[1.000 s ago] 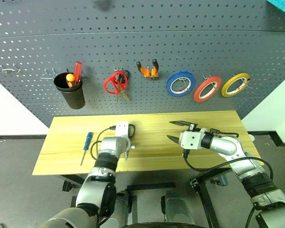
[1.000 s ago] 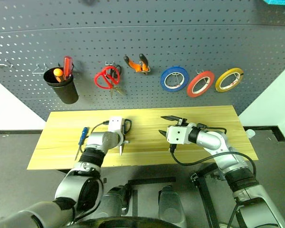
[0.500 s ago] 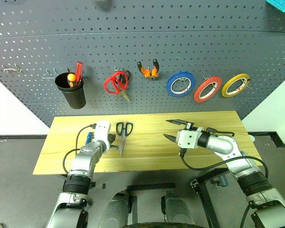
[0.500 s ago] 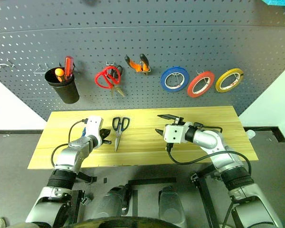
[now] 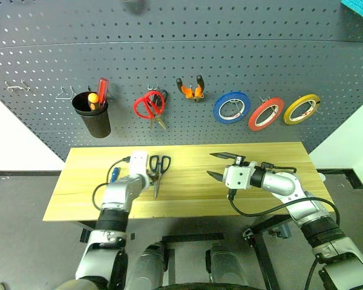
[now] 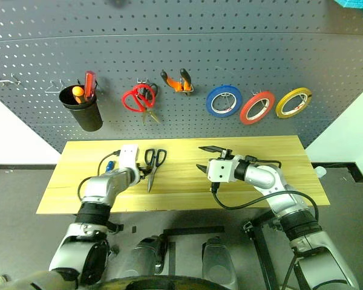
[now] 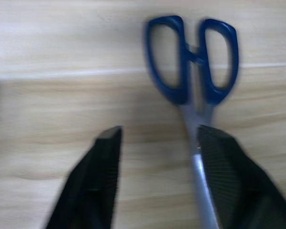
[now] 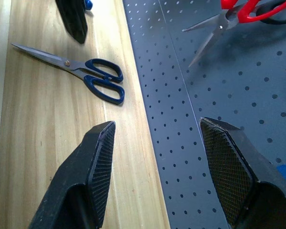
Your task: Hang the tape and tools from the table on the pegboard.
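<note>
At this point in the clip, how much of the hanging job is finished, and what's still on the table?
Done: the red tape and the pliers hang on the pegboard.
In hand: nothing is held. The left gripper is open over the table, beside the black-handled scissors; the right gripper is open and empty.
Left: the scissors and the blue-handled screwdriver both lie on the table.

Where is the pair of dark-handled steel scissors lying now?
The dark-handled steel scissors lie flat on the light wooden table, left of centre in the head views, beside the left gripper, below the red-handled scissors.
</note>
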Tool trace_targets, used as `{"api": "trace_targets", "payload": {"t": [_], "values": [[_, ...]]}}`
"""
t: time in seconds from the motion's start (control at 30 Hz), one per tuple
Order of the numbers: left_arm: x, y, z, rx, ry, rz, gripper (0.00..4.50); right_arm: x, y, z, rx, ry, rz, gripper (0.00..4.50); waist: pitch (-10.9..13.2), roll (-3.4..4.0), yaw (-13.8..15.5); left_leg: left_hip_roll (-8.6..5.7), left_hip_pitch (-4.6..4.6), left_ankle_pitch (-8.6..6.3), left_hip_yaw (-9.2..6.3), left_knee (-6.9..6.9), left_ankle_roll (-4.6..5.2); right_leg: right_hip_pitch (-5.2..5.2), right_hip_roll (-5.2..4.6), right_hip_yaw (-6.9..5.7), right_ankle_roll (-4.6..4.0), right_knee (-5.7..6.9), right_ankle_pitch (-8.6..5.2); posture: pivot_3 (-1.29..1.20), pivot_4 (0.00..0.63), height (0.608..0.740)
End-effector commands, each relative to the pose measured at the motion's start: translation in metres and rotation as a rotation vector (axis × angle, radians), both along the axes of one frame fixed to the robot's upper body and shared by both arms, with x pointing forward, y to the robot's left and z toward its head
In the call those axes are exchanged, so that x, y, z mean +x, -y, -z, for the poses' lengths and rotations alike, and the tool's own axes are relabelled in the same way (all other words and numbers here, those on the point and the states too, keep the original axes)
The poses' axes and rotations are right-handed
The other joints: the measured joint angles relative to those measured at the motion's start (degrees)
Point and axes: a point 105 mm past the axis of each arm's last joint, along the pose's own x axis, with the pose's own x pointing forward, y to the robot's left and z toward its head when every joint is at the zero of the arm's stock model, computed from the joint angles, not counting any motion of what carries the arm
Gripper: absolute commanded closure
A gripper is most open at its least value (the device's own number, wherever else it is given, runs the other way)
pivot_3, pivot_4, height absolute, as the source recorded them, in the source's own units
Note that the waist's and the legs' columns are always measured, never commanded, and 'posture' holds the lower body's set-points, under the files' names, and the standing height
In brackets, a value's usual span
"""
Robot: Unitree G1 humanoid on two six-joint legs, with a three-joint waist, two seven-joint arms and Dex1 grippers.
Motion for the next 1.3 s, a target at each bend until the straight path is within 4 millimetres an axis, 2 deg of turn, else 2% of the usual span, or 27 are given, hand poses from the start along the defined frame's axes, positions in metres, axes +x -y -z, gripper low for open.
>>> {"api": "trace_targets", "payload": {"t": [0.03, 0.17, 0.4, 0.73, 1.13, 1.23, 1.3], "values": [[0.005, 0.005, -0.006, 0.062, -0.051, -0.040, 0.48, 0.003, -0.003, -0.011, 0.015, 0.042, -0.009, 1.52, 0.00, 0.00, -0.35, 0.01, 0.02, 0.00, 0.03, 0.00, 0.00, -0.01, 0.01, 0.01, 0.00, 0.01, 0.00, -0.08, 0.095, 0.725], [0.007, 0.015, -0.008, 0.087, -0.092, -0.045, 0.48, 0.003, 0.000, -0.010, 0.012, 0.041, -0.005, 1.52, 0.00, 0.00, -0.60, 0.02, 0.04, 0.00, 0.04, -0.03, 0.00, -0.01, 0.02, 0.01, 0.00, 0.03, -0.01, -0.08, 0.102, 0.725], [0.016, 0.010, -0.001, 0.153, -0.158, -0.088, 0.48, 0.004, 0.003, -0.008, 0.006, 0.041, 0.005, 1.52, 0.00, -0.01, -0.24, 0.01, 0.04, 0.00, 0.03, 0.02, 0.00, 0.00, 0.02, 0.00, 0.01, 0.04, 0.00, -0.09, 0.099, 0.725], [0.026, 0.010, 0.008, 0.094, -0.211, -0.118, 0.48, 0.004, 0.004, -0.008, 0.005, 0.049, 0.015, 1.52, 0.00, -0.01, -0.18, -0.01, 0.03, 0.00, 0.04, 0.01, 0.00, -0.01, 0.02, 0.00, 0.02, 0.04, 0.00, -0.09, 0.095, 0.725], [0.019, 0.004, 0.026, 0.075, -0.278, -0.157, 0.48, 0.004, 0.003, -0.008, 0.007, 0.052, 0.016, 1.52, -0.01, -0.02, -0.31, -0.01, 0.05, 0.01, 0.04, 0.02, -0.01, 0.01, 0.02, 0.00, 0.04, 0.07, 0.00, -0.09, 0.094, 0.725], [0.020, 0.002, 0.027, 0.069, -0.271, -0.168, 1.06, 0.004, 0.003, -0.008, 0.008, 0.052, 0.016, 1.52, -0.01, -0.02, -0.29, -0.01, 0.07, 0.01, 0.04, 0.02, -0.01, 0.02, 0.02, 0.00, 0.04, 0.07, 0.01, -0.09, 0.097, 0.725], [0.020, 0.001, 0.027, 0.064, -0.264, -0.173, 1.71, 0.004, 0.003, -0.008, 0.008, 0.053, 0.016, 1.52, -0.01, -0.02, -0.29, -0.01, 0.10, 0.01, 0.04, 0.02, -0.01, 0.06, 0.02, 0.00, 0.04, 0.07, 0.01, -0.09, 0.097, 0.725]]}}
